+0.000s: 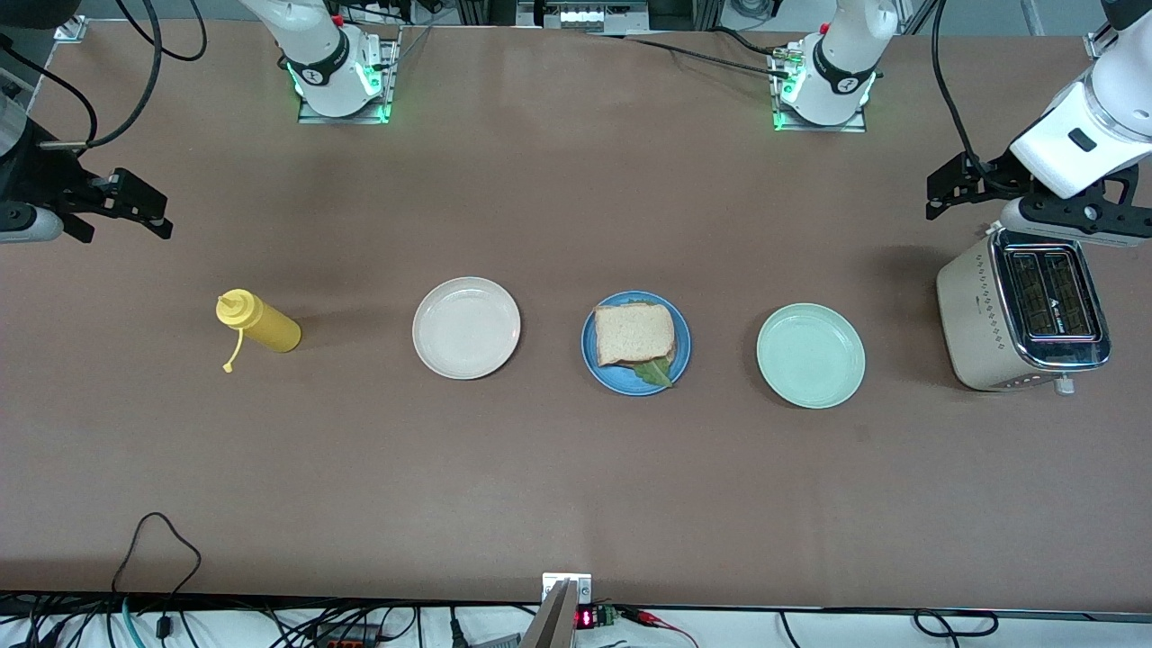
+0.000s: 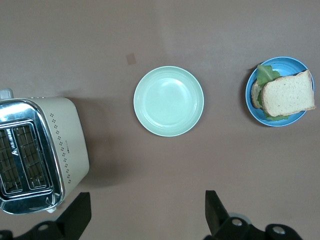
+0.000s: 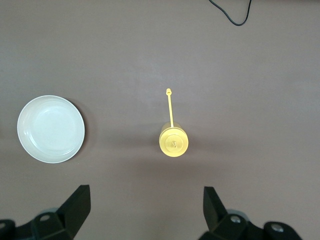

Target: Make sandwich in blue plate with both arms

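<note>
— Blue plate (image 1: 680, 350) sat mid-table between the off-white plate (image 1: 466, 328) and the mint-green plate (image 1: 810, 355), and the sandwich (image 1: 634, 335) lay on it, lettuce poking out from under the top slice

— And the arms?

— Both were pulled back and waiting. The left gripper (image 1: 945, 192) hung over the table by the toaster (image 1: 1022, 310), jaws spread and empty. The right gripper (image 1: 135, 209) hung at its own end, above the table near the yellow squeeze bottle (image 1: 258, 324), fingers (image 3: 75, 207) wide apart, holding nothing
</note>
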Tool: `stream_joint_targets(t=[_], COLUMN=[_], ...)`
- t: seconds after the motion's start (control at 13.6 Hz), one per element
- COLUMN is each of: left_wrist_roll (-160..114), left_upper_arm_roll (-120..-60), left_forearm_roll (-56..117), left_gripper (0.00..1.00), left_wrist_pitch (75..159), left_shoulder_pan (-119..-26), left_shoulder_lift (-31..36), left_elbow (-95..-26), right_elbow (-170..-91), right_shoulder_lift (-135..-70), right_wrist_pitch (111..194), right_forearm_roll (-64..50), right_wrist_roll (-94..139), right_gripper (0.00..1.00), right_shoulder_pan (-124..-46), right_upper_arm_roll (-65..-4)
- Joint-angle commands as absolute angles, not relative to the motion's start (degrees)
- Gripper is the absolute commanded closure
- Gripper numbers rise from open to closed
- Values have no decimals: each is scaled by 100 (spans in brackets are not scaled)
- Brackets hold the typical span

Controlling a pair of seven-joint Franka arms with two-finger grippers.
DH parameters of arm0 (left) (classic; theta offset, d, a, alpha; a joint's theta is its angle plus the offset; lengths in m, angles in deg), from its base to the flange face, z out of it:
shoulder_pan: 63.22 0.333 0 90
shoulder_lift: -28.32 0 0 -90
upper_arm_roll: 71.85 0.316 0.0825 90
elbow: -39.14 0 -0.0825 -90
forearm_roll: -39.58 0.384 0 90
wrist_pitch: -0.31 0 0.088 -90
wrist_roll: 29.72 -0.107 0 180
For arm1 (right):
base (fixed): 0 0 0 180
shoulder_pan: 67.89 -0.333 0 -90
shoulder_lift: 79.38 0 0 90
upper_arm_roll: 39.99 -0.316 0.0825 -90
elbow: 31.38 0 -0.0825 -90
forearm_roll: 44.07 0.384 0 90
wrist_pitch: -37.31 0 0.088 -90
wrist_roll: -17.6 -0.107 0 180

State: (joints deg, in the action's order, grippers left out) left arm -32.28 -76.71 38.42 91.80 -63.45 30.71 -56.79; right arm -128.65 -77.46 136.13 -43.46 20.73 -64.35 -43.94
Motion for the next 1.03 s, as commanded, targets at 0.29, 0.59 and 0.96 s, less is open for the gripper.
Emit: stream_joint_targets(t=[0.29, 0.59, 0.96], left_wrist_roll=[-3192, -3183, -3174], left_upper_arm_roll=[-7633, -7633, -7633], left_forearm_roll=[3756, 3756, 3756], left_gripper=[0, 0, 0], left_wrist_pitch=[9084, 9066, 9031], left_shoulder_pan=[-6340, -6340, -6340], left_shoulder_lift=[3157, 3157, 3157], left_elbow=[-5710, -5710, -5710], right_elbow=[-12665, -12665, -12665], right_shoulder_lift=[-7806, -7823, -7823], right_wrist_pitch=[13486, 13486, 13486], right_forearm_roll=[-4222, -4222, -4231], right_wrist_roll=[2173, 2173, 2164], right_gripper=[0, 0, 0], right_shoulder_pan=[-6350, -6350, -6359], right_upper_arm_roll=[-4456, -4456, -4456])
